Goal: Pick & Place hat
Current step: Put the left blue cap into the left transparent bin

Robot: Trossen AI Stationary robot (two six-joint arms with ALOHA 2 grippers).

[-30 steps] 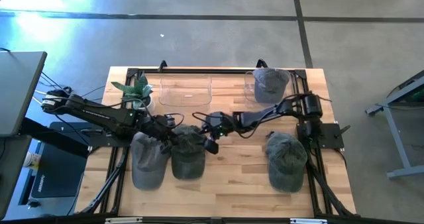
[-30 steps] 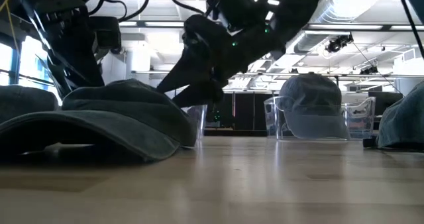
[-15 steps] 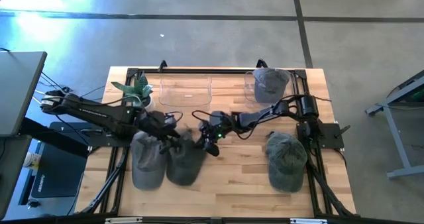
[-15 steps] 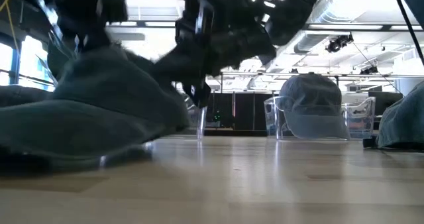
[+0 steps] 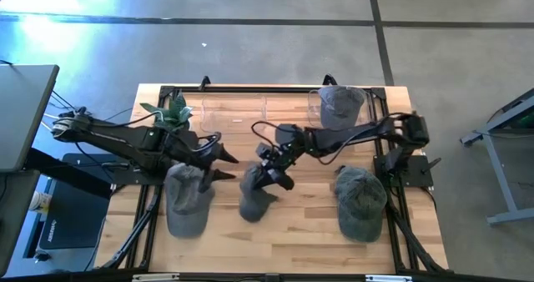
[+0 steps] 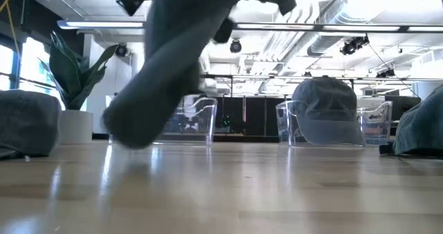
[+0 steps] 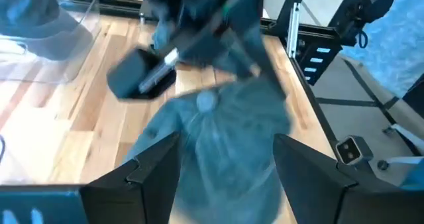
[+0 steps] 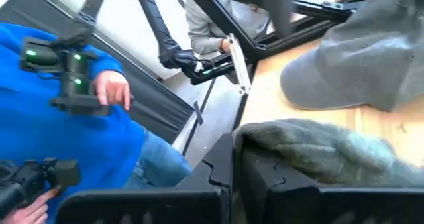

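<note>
A grey-green hat (image 5: 253, 197) hangs bunched below my right gripper (image 5: 270, 173), which is shut on it near the table's middle; the low view shows this hat (image 6: 166, 68) raised and blurred. My left gripper (image 5: 220, 160) stands open just left of it, its fingers wide in the left wrist view with the hat (image 7: 225, 131) ahead of them. A second hat (image 5: 185, 200) lies crown up on the table at the left, a third (image 5: 360, 200) at the right. Another hat (image 5: 338, 105) sits in a clear bin at the far right. My right gripper pinches a bunched fold of the hat's cloth (image 8: 285, 139) between its two shut fingers (image 8: 218, 168), coming from above and from the table's right. The hat hangs slack below the fingers; whether its lowest end (image 6: 128, 133) touches the table, I cannot tell.
An empty clear bin (image 5: 235, 113) stands at the far middle, a potted plant (image 5: 171, 113) at the far left. Bare wood (image 5: 300, 224) lies between the hats near the front edge. A person in blue (image 8: 73, 118) holding controllers stands beyond the table's front edge.
My right gripper has taken hold of the middle hat and gone up and a little toward the table's right edge. The hat, flat on the table beside the left hat before, is now gathered up and hangs from the gripper. The left hat has stayed put.
</note>
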